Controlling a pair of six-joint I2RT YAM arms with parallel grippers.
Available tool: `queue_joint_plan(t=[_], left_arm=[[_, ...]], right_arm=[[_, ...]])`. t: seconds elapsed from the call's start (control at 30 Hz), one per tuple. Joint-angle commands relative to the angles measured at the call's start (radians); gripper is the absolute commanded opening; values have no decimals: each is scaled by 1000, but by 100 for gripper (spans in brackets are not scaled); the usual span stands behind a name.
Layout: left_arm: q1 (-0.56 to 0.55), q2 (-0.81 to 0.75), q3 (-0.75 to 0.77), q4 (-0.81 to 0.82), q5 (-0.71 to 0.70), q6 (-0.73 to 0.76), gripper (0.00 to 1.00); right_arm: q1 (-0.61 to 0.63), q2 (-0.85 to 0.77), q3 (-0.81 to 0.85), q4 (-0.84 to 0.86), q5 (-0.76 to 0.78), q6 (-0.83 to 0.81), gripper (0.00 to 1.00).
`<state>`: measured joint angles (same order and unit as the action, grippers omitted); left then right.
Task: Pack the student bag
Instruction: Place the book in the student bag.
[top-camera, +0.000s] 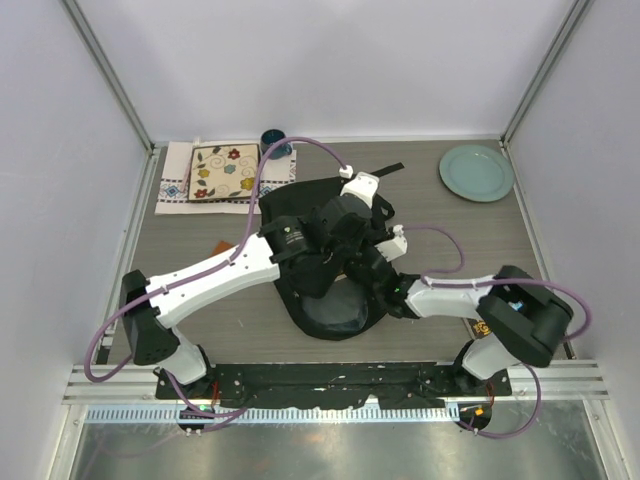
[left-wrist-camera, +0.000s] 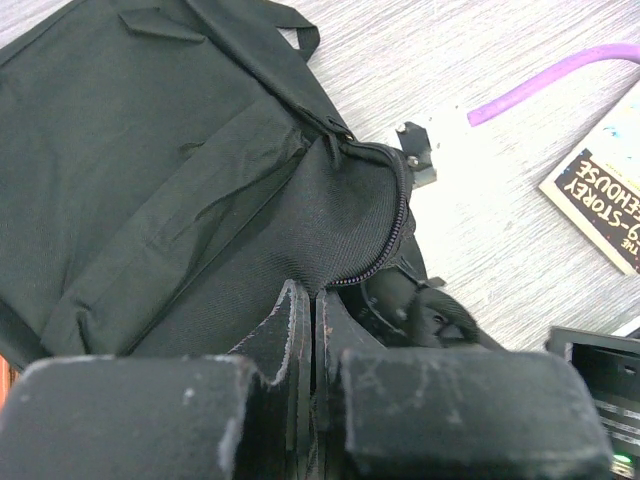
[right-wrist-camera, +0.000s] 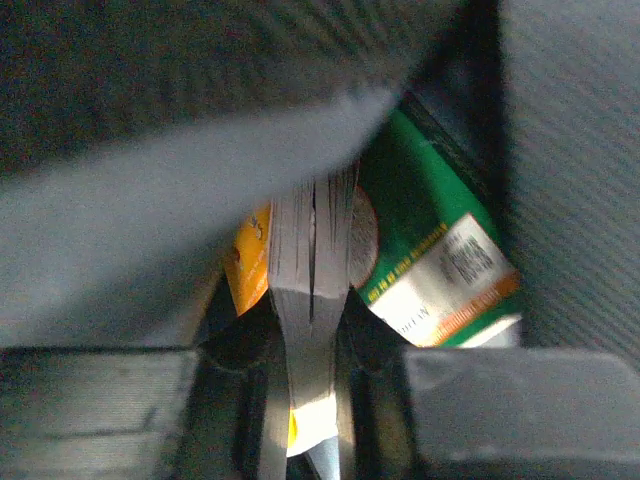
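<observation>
My left tool pinches the student bag at its zip. Inside, my right tool clamps a paperback beside a green book

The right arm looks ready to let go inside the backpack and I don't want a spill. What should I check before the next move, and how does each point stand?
1. Right gripper clamped on the book: ok.
2. That book inside the student bag: ok, dark fabric surrounds it.
3. Space beside it: cannot tell; a green-covered book sits close beside it.
4. Left gripper shut at the zip edge: ok; whether fabric is pinched, cannot tell.
5. Treehouse book packed: not ok, it lies on the table outside the bag.
</observation>
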<state>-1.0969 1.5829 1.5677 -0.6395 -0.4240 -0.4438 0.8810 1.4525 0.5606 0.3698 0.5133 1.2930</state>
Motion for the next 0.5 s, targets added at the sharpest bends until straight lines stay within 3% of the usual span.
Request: queue_joint_plan(t=[0.0, 0.07, 0.1, 0.2, 0.47], left_arm=[[15, -69, -18, 67, 27, -24, 0], [23, -83, -46, 73, 27, -29, 0], [32, -96, -58, 80, 28, -30, 0], [51, -119, -109, 95, 41, -41, 0], [75, -133, -169, 121, 42, -67, 0]], right_arm=[[4, 92, 113, 58, 144, 19, 26], [12, 97, 93, 50, 93, 9, 42], [15, 77, 49, 50, 79, 15, 57], [16, -12, -37, 26, 59, 12, 81], [24, -282, -42, -216, -33, -115, 86]])
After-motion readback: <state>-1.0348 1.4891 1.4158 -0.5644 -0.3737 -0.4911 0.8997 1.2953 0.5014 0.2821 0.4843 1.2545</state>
